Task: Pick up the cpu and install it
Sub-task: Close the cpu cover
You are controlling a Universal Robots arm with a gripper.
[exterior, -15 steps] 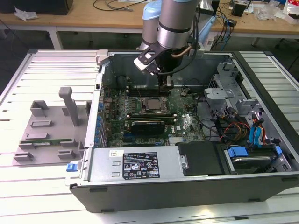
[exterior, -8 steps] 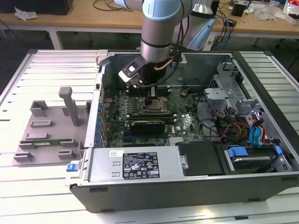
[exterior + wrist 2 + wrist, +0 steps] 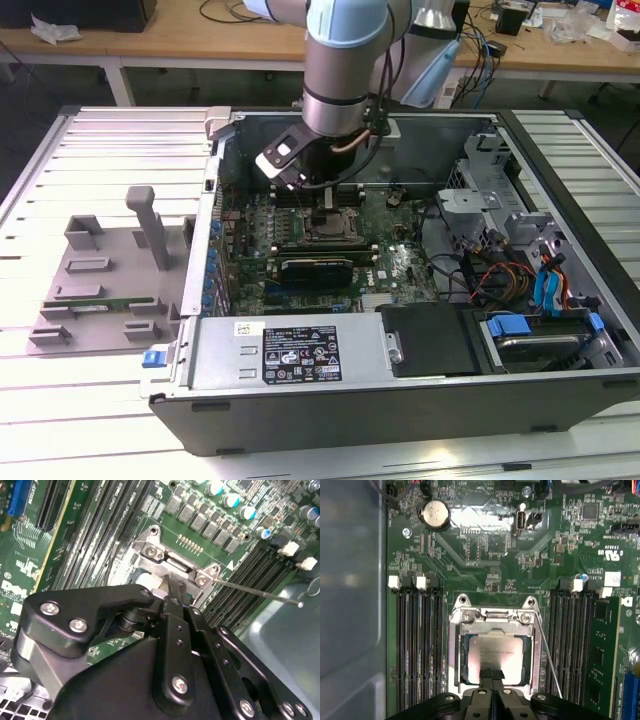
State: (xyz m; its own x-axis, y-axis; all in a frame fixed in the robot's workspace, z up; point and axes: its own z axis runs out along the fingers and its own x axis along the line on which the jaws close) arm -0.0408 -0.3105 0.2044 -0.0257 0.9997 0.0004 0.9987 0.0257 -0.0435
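White slatted table [image 3: 90, 420] under everything, with the open computer case [image 3: 400, 415] lying on it. Nearest me in the exterior view, at six o'clock of the case, sits a labelled metal cover [image 3: 290, 350]. At nine o'clock, outside the case, a grey fixture tray [image 3: 100, 265] rests on the slats with a green memory stick [image 3: 95, 303] in it. Further in, the motherboard [image 3: 400, 265] lies flat, and the arm [image 3: 345, 60] hangs over it at about eleven o'clock of the case's middle.

In the first wrist view I see the cpu [image 3: 495, 649] seated flat inside the socket frame [image 3: 492, 616], silver top up, with the thin lever [image 3: 547, 655] running beside it. The gripper [image 3: 491, 673] has its fingertips pinched together, gripping nothing. They sit right at the cpu's edge; whether they touch it I cannot tell. Memory slots [image 3: 420, 640] flank the socket frame.

Wooden benches [image 3: 200, 35] run at twelve o'clock, beyond the case.
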